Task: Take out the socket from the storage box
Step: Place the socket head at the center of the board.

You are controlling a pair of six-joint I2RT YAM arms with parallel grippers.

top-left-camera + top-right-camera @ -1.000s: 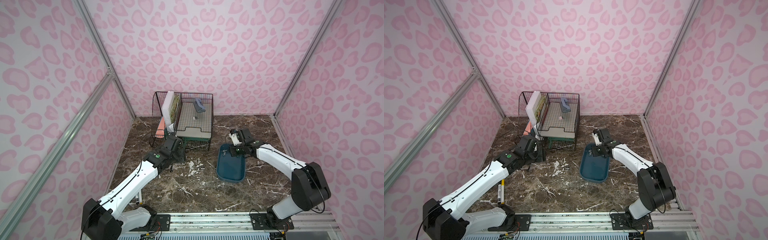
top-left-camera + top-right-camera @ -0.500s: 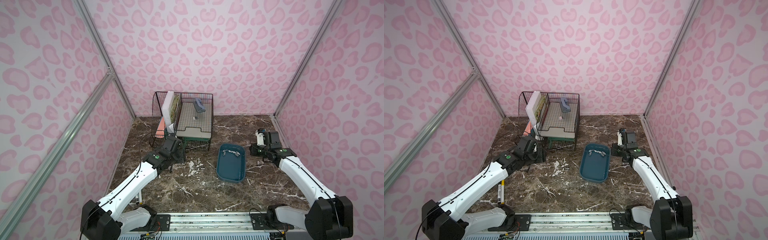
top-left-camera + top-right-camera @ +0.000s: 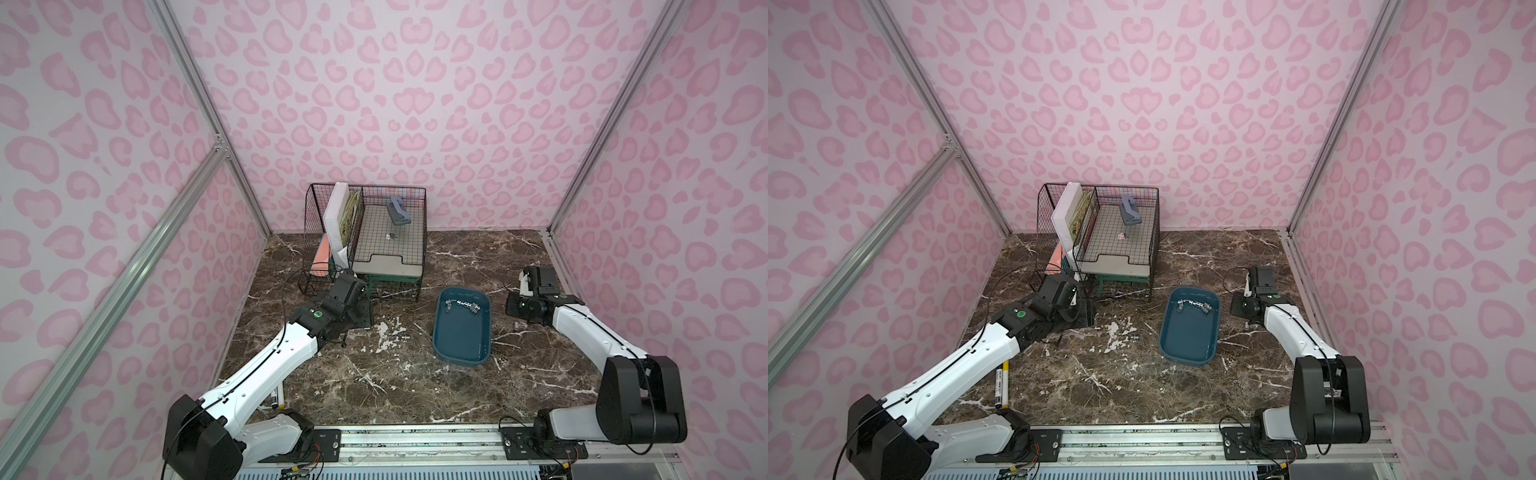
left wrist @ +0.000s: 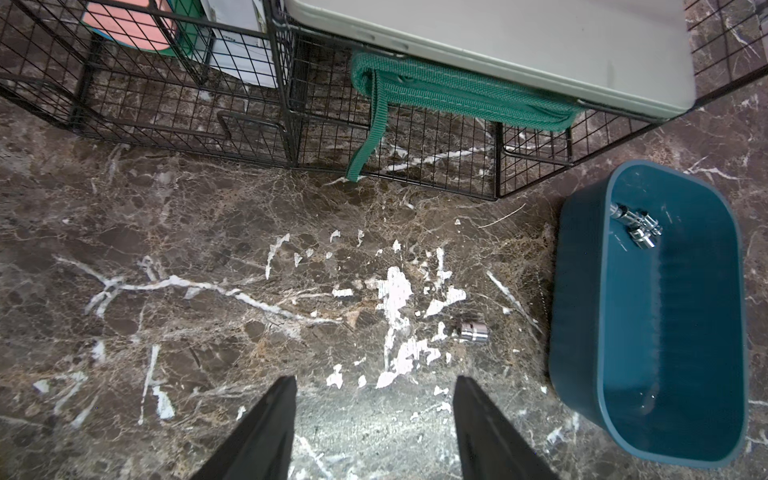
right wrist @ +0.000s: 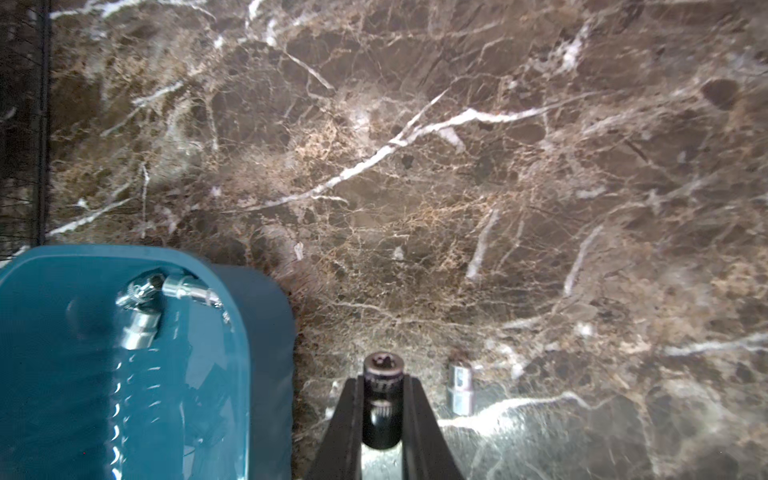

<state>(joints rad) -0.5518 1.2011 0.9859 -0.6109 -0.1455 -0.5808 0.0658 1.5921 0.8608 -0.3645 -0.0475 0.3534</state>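
Right pincer is clamped on a dark socket, already outside the storage box. The socket sits between the pads, long axis along the fingers, open end poking out past the tips. The box lies just left of the pincer, its far right corner closest. Bare counter lies under the pincer and to the right.

Judgement: put-down comes next, so the spot under the tips is what counts. A loose socket lies on the counter just right of the held one, near but apart, and a release could knock it. Can't tell whether the held socket touches the counter or hangs above it.

Chrome sockets are bunched at the far end of the box, so there is likely more to take out. The right arm is the nearer one to them.

Left pincer has its jaws apart and empty, over the counter left of the box, near the wire-mesh organiser. A stray socket lies on the counter between it and the box, not touching the box.

Hidden: in both top views the right pincer's tips and the held socket are covered by the wrist housing. The loose socket is only a speck there. The count of sockets in the box is unclear because they overlap.
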